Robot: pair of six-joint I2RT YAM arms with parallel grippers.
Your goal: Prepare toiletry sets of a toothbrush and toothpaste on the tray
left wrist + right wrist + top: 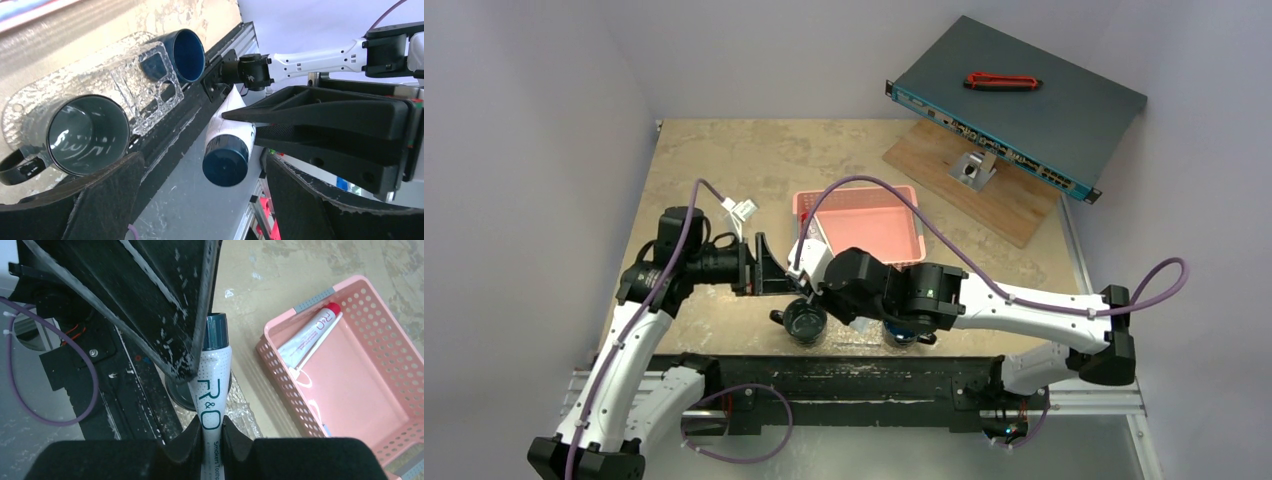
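My right gripper (212,422) is shut on a white toothpaste tube (212,385) with a dark blue cap and holds it above the table, cap towards the left gripper. My left gripper (200,172) is open, and the tube's cap (226,161) hangs between its spread fingers without touching either. In the top view both grippers (769,265) (807,262) meet just left of the pink basket. The clear tray (145,85) lies at the table's near edge. A red-capped toothpaste (312,332) and a white toothbrush (314,347) lie in the basket.
Two mugs stand on the tray, a dark grey one (87,135) and a blue one (185,52). The pink slotted basket (864,225) sits behind them. A wooden board (969,185) and a dark network switch (1024,105) with a red tool on it are at the back right.
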